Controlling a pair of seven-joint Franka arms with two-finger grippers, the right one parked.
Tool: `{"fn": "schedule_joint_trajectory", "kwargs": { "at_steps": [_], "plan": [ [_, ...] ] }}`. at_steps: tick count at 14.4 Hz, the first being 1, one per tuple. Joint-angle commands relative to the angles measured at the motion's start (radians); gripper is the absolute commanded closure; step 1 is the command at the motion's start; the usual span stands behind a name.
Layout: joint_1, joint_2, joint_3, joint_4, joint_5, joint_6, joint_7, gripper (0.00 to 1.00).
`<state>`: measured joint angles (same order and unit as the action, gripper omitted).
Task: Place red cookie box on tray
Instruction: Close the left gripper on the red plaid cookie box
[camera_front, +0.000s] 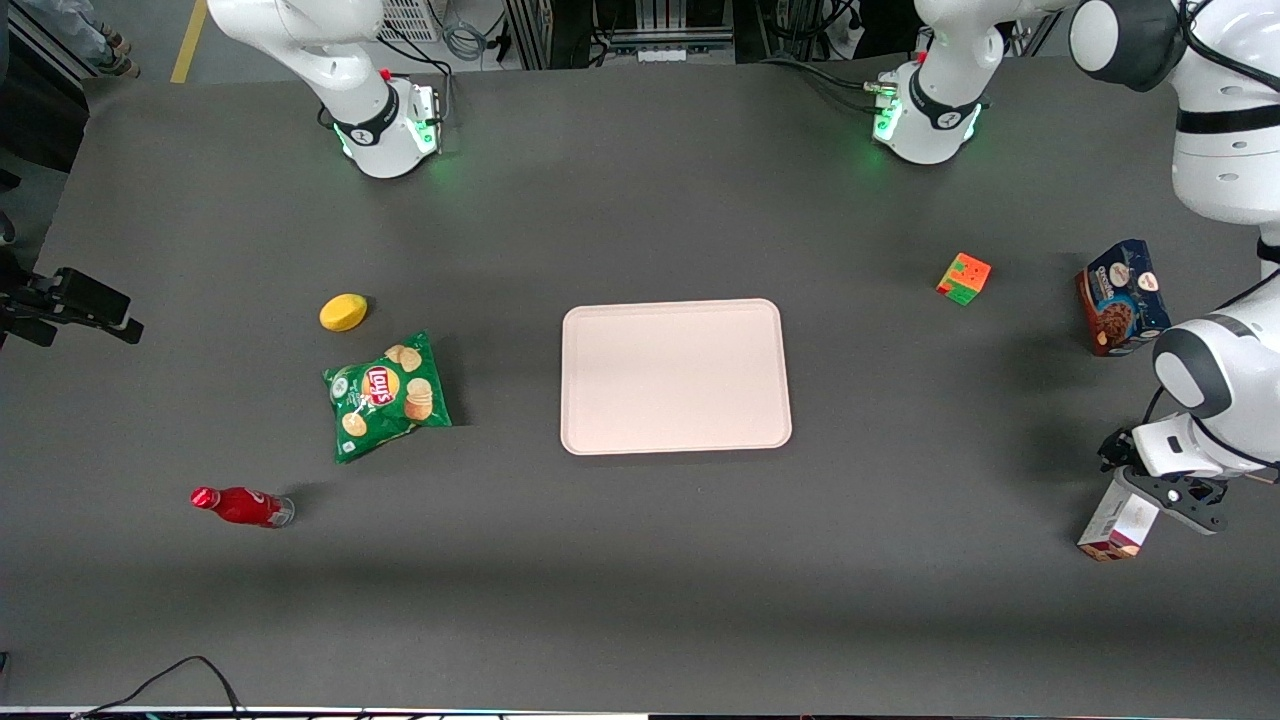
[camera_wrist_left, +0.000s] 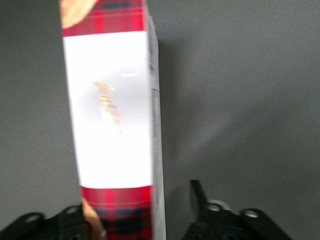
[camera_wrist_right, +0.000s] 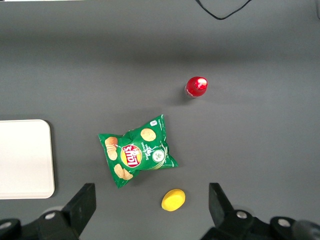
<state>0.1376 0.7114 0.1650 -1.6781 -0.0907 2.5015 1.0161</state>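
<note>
I am holding my end effector (camera_front: 1150, 490) over the long, narrow dark red plaid cookie box (camera_front: 1117, 523) with its white label panel, which is lying on the dark grey bench (camera_front: 640, 580) at the working arm's end, nearest the front camera. My fingers (camera_wrist_left: 200, 192) are spread wide apart, the box lying between them against one side. Farther off, mid-bench, the large flat pale pinkish-beige tray (camera_front: 675, 375) is sitting well apart from the box. Farther still, a squat dark blue cookie box (camera_front: 1122, 297) is standing.
</note>
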Motion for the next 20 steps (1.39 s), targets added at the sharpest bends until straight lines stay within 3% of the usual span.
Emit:
{"fn": "schedule_joint_trajectory", "kwargs": {
  "at_steps": [1,4,8,15,20],
  "plan": [
    [0.0,0.006,0.002,0.018,-0.017,0.002,0.03,0.75],
    [-0.009,-0.004,0.001,0.034,-0.017,-0.018,0.032,0.89],
    [-0.021,-0.052,0.002,0.098,-0.004,-0.131,0.024,0.89],
    [-0.024,-0.285,0.044,0.187,-0.015,-0.485,0.016,0.89],
    [-0.021,-0.303,0.05,0.359,-0.008,-0.754,0.013,0.9]
  ]
}}
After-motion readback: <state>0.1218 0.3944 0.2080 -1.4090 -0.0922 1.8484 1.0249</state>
